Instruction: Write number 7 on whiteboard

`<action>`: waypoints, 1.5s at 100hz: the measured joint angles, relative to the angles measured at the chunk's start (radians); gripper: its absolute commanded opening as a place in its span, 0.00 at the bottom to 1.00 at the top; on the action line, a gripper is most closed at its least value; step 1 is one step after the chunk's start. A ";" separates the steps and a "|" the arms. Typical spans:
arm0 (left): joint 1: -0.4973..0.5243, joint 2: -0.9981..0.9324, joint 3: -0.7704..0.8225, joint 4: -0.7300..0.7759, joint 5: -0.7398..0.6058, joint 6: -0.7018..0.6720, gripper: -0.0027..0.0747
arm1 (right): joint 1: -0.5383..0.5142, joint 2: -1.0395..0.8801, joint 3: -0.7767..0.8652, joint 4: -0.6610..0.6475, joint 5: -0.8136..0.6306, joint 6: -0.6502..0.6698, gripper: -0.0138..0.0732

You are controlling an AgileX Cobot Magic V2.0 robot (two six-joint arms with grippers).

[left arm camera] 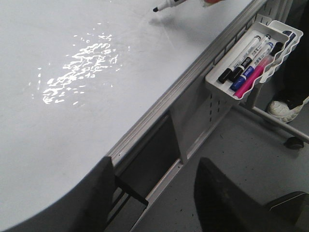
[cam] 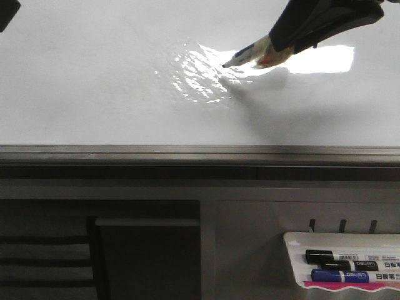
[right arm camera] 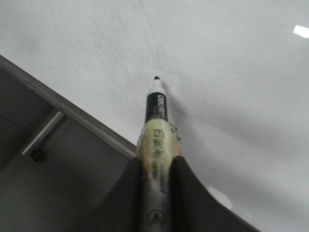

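Front view: the whiteboard [cam: 94, 81] is seen lying flat, its grey edge rail [cam: 200, 152] along the near side and a patch of glare [cam: 197, 72] near the middle. The right gripper [cam: 275, 53] is seen at the upper right, clamped on a marker [cam: 247, 57] whose black tip points left and sits at or just above the board surface; contact cannot be confirmed. No drawn stroke can be made out on the board. A white tray [cam: 294, 240] with black, blue and pink pens is hung below the rail at the lower right. Only a dark corner of the left arm is seen at the upper left.

Left wrist view: the left gripper [left arm camera: 149, 198] is noted with its two dark fingers spread apart and nothing between them, over the board's near edge. The marker tip [left arm camera: 161, 7] is seen far across the board, and the pen tray [left arm camera: 251, 58] beside the rail.

Right wrist view: the marker [right arm camera: 155, 140] is gripped between both fingers [right arm camera: 193, 193], tip toward the white surface [right arm camera: 231, 72], which is unmarked around it.
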 measured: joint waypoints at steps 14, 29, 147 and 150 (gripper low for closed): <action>0.000 0.000 0.000 -0.002 -0.005 0.000 0.49 | 0.000 0.014 -0.002 0.002 -0.019 0.000 0.10; 0.000 0.000 0.000 -0.002 -0.005 0.000 0.49 | 0.000 0.034 -0.002 0.002 -0.027 0.000 0.10; 0.000 0.000 0.000 -0.002 -0.044 0.000 0.49 | -0.071 0.005 0.057 -0.016 0.092 0.000 0.10; 0.000 0.000 0.000 -0.002 -0.048 0.000 0.49 | -0.066 0.005 0.065 -0.019 0.093 0.000 0.10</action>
